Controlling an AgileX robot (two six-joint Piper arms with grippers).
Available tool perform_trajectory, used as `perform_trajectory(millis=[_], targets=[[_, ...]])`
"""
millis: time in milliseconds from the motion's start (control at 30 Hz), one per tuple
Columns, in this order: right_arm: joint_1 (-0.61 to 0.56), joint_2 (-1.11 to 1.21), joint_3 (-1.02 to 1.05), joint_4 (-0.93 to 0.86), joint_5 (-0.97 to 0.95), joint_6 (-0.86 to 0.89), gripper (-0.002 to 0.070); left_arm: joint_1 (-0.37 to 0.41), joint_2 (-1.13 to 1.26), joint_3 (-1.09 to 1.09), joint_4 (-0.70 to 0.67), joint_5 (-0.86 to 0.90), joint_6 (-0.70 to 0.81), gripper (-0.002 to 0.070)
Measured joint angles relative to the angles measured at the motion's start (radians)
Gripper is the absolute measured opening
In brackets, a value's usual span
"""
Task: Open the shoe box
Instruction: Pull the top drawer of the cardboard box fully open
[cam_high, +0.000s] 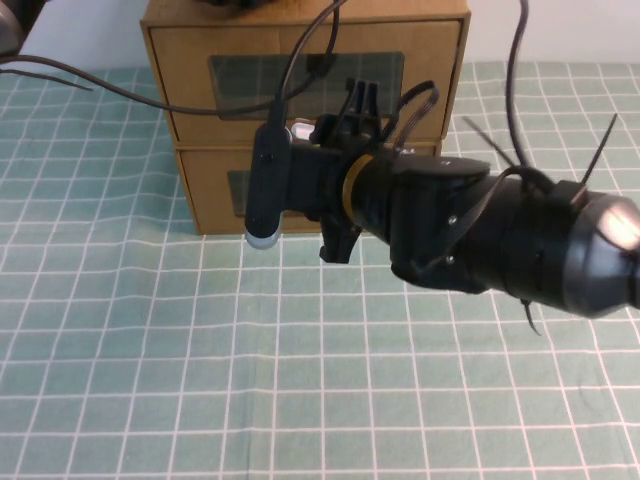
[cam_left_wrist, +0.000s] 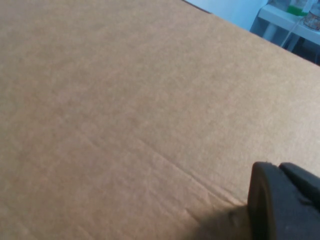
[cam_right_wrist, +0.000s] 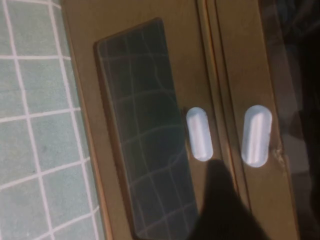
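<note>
Right gripper, spread or not I cannot tell, hangs before the shoe box and should pinch one pale handle squarely, then pull straight toward the near side, while left gripper sits at its cardboard top.

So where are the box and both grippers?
box (cam_high: 440, 50): high view, front panel.
right gripper (cam_high: 355, 120): high view, tip, before the box front.
left gripper (cam_left_wrist: 280, 200): left wrist view, tip, at the box top.
</note>
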Motion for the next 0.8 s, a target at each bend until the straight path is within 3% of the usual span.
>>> perform_trajectory(millis=[100,200,400,800], targets=[[0.001,0.021,0.000,-0.080,0.015,0.094,0.0405,0.000,0.000,0.000,0.000,0.000,0.000,-0.0005],[0.001,0.043,0.000,-0.170,0.023,0.195,0.0433,0.000,0.000,0.000,-0.001,0.002,-0.004,-0.0005],[0.008,0.093,-0.006,-0.421,0.081,0.392,0.0443,0.001,0.000,0.000,-0.002,0.002,-0.008,-0.0005],[0.010,0.157,-0.012,-0.466,0.116,0.441,0.0437,0.001,0.000,0.000,-0.007,0.002,-0.016,-0.0005]])
